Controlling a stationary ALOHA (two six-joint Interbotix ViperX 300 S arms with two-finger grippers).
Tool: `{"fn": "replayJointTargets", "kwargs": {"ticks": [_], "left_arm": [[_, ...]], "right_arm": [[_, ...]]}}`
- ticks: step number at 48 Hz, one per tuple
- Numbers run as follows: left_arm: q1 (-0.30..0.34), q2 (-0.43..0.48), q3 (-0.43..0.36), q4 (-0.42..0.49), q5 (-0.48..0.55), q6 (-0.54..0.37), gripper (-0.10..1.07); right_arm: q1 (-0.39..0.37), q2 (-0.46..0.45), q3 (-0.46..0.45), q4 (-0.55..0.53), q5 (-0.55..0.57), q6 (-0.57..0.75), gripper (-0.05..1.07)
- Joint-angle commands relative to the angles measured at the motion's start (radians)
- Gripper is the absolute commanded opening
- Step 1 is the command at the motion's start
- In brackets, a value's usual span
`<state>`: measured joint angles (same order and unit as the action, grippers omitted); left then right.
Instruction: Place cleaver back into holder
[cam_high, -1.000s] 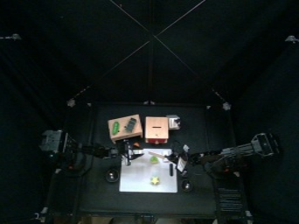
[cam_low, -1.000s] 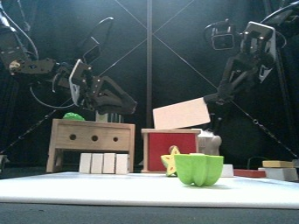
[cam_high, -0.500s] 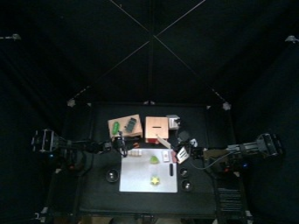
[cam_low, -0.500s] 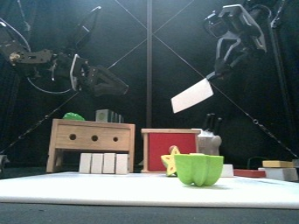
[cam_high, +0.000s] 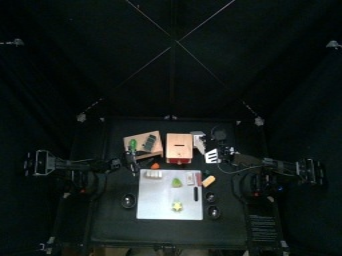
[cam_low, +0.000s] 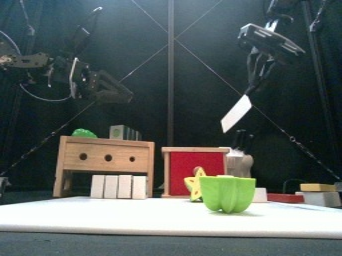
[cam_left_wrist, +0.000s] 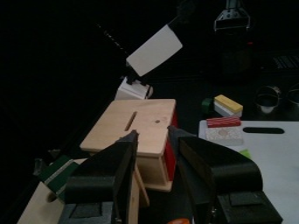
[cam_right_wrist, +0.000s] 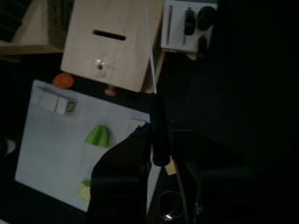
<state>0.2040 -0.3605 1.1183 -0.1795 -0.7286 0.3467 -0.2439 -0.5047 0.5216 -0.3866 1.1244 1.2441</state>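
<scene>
Cleaver (cam_low: 237, 113) hangs high in the air, its handle clamped in the right fingers (cam_low: 262, 62), blade tilted down above the holder (cam_low: 239, 162). Beside the holder stand a red box (cam_low: 195, 170) and a wooden box (cam_low: 104, 165); half a green star fruit sits in front on the white board. Left fingers (cam_left_wrist: 152, 162) are apart and hold nothing. The holder's slots are hard to make out.
</scene>
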Motion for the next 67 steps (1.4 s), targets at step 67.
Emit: {"fn": "replayJointTargets", "kwargs": {"ticks": [67], "left_arm": [[0.005,-0.005,-0.005,0.003,0.066,0.002,0.75]], "right_arm": [[-0.284,0.207,-0.238,0.316,0.100,-0.341,0.58]]}}
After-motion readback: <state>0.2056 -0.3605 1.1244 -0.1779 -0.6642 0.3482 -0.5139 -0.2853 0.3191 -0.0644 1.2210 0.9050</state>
